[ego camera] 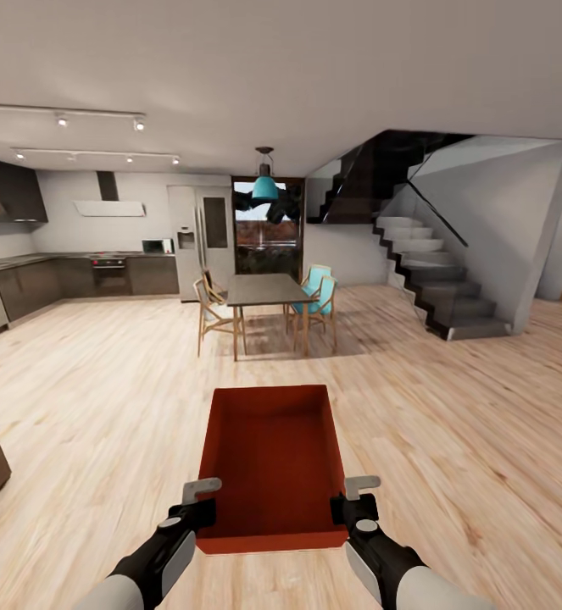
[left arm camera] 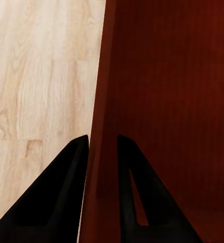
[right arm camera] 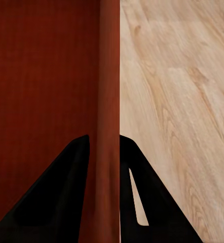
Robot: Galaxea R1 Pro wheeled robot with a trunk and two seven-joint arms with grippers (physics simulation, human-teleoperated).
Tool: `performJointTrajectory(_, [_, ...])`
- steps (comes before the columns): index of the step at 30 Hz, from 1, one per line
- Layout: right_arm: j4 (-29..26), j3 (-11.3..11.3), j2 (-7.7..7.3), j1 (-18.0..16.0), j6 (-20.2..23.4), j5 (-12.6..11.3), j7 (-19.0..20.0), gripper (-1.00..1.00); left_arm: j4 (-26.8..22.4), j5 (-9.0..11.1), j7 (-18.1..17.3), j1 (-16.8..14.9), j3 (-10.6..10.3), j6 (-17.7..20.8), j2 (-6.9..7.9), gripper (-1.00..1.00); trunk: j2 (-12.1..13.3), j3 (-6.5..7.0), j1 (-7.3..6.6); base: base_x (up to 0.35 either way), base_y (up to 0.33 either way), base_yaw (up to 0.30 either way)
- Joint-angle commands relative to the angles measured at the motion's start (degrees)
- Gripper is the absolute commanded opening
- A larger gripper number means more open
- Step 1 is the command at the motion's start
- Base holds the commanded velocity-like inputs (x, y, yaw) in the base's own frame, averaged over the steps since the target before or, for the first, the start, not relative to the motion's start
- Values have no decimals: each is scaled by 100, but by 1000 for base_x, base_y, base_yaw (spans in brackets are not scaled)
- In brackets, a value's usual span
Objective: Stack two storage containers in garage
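Floor: light wood planks (ego camera: 450, 424) | Kitchen: dark cabinets (ego camera: 26, 284), oven (ego camera: 109, 273), steel fridge (ego camera: 200, 241) | Centre: dining table (ego camera: 264, 292), chairs, teal pendant lamp (ego camera: 265, 185) | Far side: dark staircase (ego camera: 437, 280) | Walls: white.

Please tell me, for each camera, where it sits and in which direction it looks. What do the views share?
Head: on the robot's head, looking forward and down at the container, wood floor and dining table; both arms show.
Left wrist: near the left gripper, looking along its fingers, which clamp the container's wall.
Right wrist: likewise at the right gripper.
Shared: container and floor.
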Motion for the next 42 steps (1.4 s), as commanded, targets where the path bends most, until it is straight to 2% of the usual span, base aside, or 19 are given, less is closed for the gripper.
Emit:
performJointTrajectory(1, [-19, -116, -4, -12, -38, 63, -54, -100, 18, 40, 275, 1, -37, 33, 10, -100, -5, -7, 4, 323, 0, 0])
performJointTrajectory(18, [-19, -109, -4, -12, -60, 70, -54, -100, 18, 40, 257, 1, -46, 32, 1, -100, -5, -7, 4, 323, 0, -8])
performJointTrajectory(42, [-19, -113, -4, -12, -60, 63, -54, -100, 9, 33, 243, 1, -46, 25, 10, -100, -5, -7, 4, 323, 0, -276])
